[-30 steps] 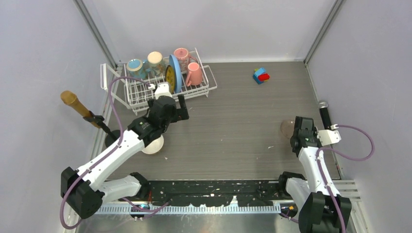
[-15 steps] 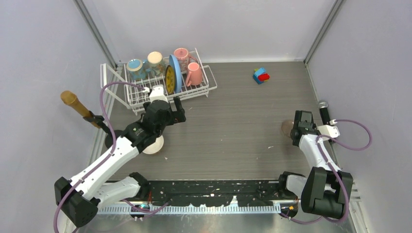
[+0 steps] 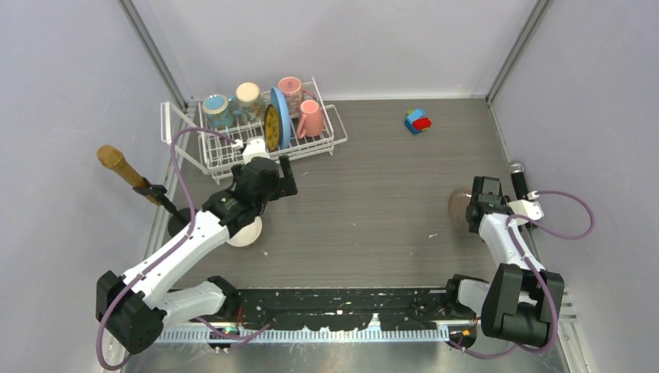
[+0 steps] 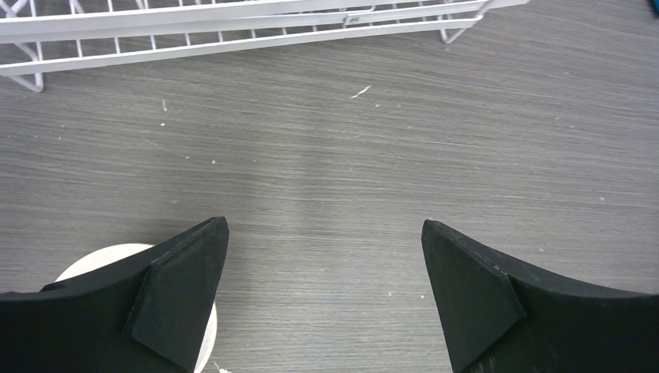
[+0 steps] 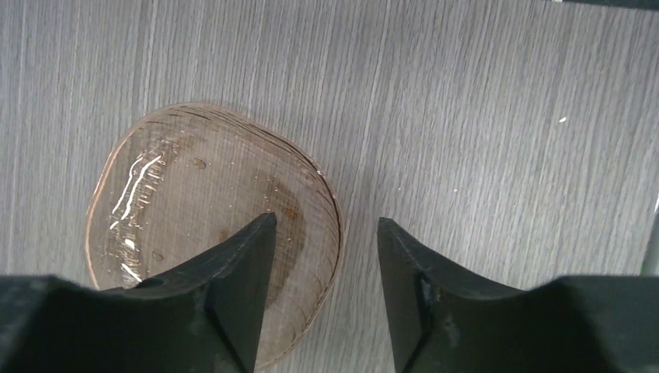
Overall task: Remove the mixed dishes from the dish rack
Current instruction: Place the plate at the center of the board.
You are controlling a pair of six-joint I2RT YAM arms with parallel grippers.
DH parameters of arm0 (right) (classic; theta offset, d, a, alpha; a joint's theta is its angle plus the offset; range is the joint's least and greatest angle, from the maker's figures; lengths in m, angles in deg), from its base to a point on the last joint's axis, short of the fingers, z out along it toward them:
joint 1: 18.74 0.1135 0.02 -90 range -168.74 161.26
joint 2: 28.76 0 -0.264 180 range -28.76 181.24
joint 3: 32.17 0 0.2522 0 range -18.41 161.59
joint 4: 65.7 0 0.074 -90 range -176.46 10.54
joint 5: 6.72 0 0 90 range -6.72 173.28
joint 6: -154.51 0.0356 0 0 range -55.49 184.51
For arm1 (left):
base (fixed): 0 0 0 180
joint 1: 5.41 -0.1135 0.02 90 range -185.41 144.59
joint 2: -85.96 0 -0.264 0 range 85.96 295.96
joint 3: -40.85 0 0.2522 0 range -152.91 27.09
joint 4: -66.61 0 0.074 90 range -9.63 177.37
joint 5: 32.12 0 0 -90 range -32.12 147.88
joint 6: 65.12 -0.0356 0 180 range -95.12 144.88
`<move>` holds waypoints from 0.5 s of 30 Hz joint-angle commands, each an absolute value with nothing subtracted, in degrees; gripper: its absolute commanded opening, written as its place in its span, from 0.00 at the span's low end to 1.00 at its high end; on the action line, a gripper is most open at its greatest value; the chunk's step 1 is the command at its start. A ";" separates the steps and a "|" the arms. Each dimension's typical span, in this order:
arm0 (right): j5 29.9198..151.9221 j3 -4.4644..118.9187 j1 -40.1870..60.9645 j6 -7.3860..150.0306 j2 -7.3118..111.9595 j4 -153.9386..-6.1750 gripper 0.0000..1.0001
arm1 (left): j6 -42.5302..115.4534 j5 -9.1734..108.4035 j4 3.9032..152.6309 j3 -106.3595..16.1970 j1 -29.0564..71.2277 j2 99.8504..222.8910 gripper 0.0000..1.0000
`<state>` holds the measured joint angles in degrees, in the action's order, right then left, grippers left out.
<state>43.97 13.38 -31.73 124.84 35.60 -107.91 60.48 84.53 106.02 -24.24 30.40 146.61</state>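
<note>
The white wire dish rack (image 3: 225, 151) stands at the back left, and its front rail (image 4: 233, 31) runs along the top of the left wrist view. In it are a teal mug (image 3: 215, 105), a cream mug (image 3: 249, 95), a light-blue plate (image 3: 280, 115), a yellow plate (image 3: 271, 128) and two pink mugs (image 3: 291, 88) (image 3: 311, 119). My left gripper (image 3: 273, 169) (image 4: 325, 233) hovers open just in front of the rack. A cream bowl (image 3: 247, 231) (image 4: 97, 258) sits under that arm. My right gripper (image 3: 475, 208) (image 5: 326, 233) is open, astride the rim of a clear brownish glass dish (image 3: 457, 203) (image 5: 194, 210) lying on the table.
Toy blocks (image 3: 418, 120) lie at the back right. A black microphone (image 3: 519, 183) is beside the right gripper. A wooden-headed microphone (image 3: 116, 163) on a stand leans at the left wall. Grey walls close in both sides.
The right gripper has opened and released the glass dish onto the table. The left gripper has barely moved, still open.
</note>
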 commanded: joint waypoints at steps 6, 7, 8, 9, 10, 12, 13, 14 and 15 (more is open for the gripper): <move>42.55 13.86 -32.05 124.47 33.12 -107.26 0.99 | 61.28 83.28 107.70 -29.98 23.79 151.21 1.00; 42.48 13.85 -32.03 124.17 32.94 -107.29 0.99 | 60.83 83.21 107.24 -30.25 23.24 151.51 1.00; 42.36 13.85 -32.08 123.96 32.26 -107.26 1.00 | 60.18 83.07 106.47 -30.68 22.58 151.92 1.00; 42.43 13.96 -32.09 123.38 31.85 -107.42 1.00 | 59.37 82.77 105.68 -31.18 21.88 152.56 1.00; 42.64 14.04 -32.07 123.21 30.60 -107.50 1.00 | 58.76 82.21 105.16 -31.82 21.12 153.20 1.00; 43.39 14.06 -32.09 122.26 28.02 -107.53 1.00 | 57.93 80.87 104.58 -33.76 19.38 155.17 1.00; 43.74 13.96 -32.10 121.66 26.11 -107.40 1.00 | 57.47 80.56 104.32 -34.70 18.55 156.19 1.00; 44.19 13.59 -32.10 121.39 24.96 -107.12 1.00 | 56.81 80.70 103.90 -35.63 17.88 157.67 1.00; 44.40 13.32 -32.08 121.07 22.66 -107.00 1.00 | 56.11 80.61 103.41 -36.40 17.03 158.86 1.00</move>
<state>44.82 13.36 -31.73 122.85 29.22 -108.04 58.95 81.73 107.40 -32.11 19.60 155.57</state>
